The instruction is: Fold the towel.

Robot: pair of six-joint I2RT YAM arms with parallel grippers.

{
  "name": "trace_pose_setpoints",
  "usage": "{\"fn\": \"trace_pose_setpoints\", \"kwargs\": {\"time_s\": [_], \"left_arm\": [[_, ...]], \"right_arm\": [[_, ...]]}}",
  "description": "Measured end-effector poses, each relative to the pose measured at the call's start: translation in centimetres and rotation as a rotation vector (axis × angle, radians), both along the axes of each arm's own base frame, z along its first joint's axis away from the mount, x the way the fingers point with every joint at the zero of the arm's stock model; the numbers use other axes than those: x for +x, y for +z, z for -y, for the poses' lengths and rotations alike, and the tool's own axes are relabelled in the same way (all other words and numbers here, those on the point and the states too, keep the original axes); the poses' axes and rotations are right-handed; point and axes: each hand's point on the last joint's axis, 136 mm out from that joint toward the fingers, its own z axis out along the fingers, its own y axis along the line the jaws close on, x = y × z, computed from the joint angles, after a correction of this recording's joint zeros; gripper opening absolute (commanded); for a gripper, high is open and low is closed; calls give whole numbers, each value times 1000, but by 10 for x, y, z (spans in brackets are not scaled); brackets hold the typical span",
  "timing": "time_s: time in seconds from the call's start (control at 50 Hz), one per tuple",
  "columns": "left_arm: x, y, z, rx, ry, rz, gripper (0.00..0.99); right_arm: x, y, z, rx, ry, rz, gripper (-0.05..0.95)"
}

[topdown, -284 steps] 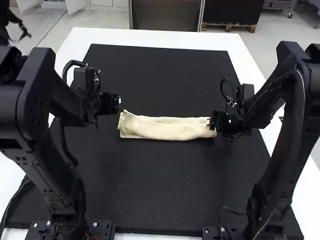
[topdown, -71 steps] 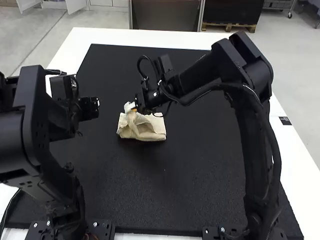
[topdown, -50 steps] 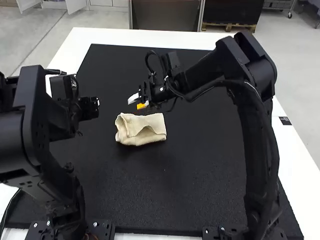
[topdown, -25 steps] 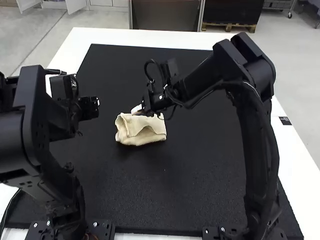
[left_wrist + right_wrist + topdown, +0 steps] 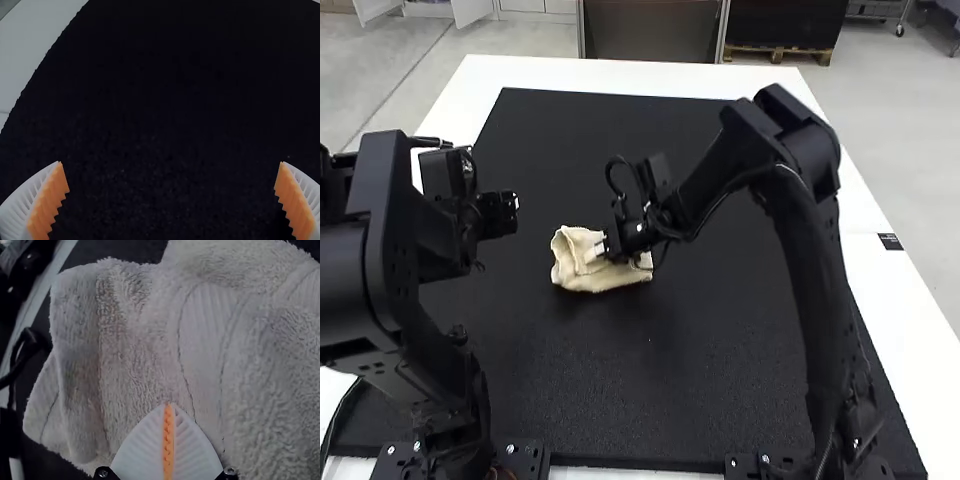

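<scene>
Working from my end of the link, I read the right gripper (image 5: 169, 405) first; its pads meet edge to edge, tips down on the cloth, and I can make out nothing pinched between them. The towel (image 5: 582, 278) lies right under those tips, folded into a short, rumpled bundle, its long axis running across the table from arm to arm; the tips come in over it from the right arm's side, pointing toward its left end, so most of the near side lies free of them. The left gripper (image 5: 170, 162) stands apart, off that left end, spread wide over the bare mat (image 5: 170, 90) with nothing in hold; the right is clearly the nearer. I judge the folding nearly done; any pat should run along that axis, lest a sideways drag lift the top layer.
</scene>
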Motion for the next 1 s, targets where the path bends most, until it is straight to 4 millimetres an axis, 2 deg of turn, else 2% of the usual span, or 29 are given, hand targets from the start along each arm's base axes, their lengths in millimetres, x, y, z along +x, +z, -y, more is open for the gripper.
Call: {"fn": "trace_pose_setpoints", "kwargs": {"time_s": [0.08, 0.28, 0.4, 0.5, 0.56, 0.58, 0.6, 0.62, 0.64, 0.66, 0.74, 0.78, 0.84, 1.0], "left_arm": [[0, 1, 0, 3, -1, 3, 969], [1, 2, 0, 5, -2, 6, 969], [1, 1, 0, 5, -2, 6, 969], [1, 1, 0, 5, -2, 5, 969], [1, 2, 0, 4, -2, 6, 969], [2, 3, 0, 5, -2, 7, 969], [2, 4, -1, 5, -2, 7, 969], [3, 5, -1, 6, -2, 10, 969], [5, 7, -1, 7, -2, 14, 969], [6, 10, -2, 9, -2, 18, 969], [13, 22, -4, 17, -2, 43, 969], [17, 29, -5, 23, -3, 56, 969], [21, 40, -7, 31, -3, 77, 969], [23, 65, -5, 49, -10, 124, 969]], "right_arm": [[3, -8, -1, -4, -7, 27, -21], [4, -9, -5, -1, -4, 60, -21], [1, 6, -3, 2, -11, 49, -21], [2, 53, -2, 53, -29, 75, -21], [7, 89, 0, 101, -45, 108, -21], [10, 110, 3, 129, -56, 133, -20], [12, 118, 4, 140, -60, 142, -20], [16, 137, 8, 166, -73, 169, -20], [17, 145, 11, 176, -79, 179, -20], [21, 163, 17, 198, -95, 204, -20], [29, 203, 40, 245, -145, 270, -20], [34, 219, 55, 257, -181, 305, -20], [39, 231, 73, 260, -227, 340, -20], [44, 247, 114, 249, -339, 415, -20]]}}
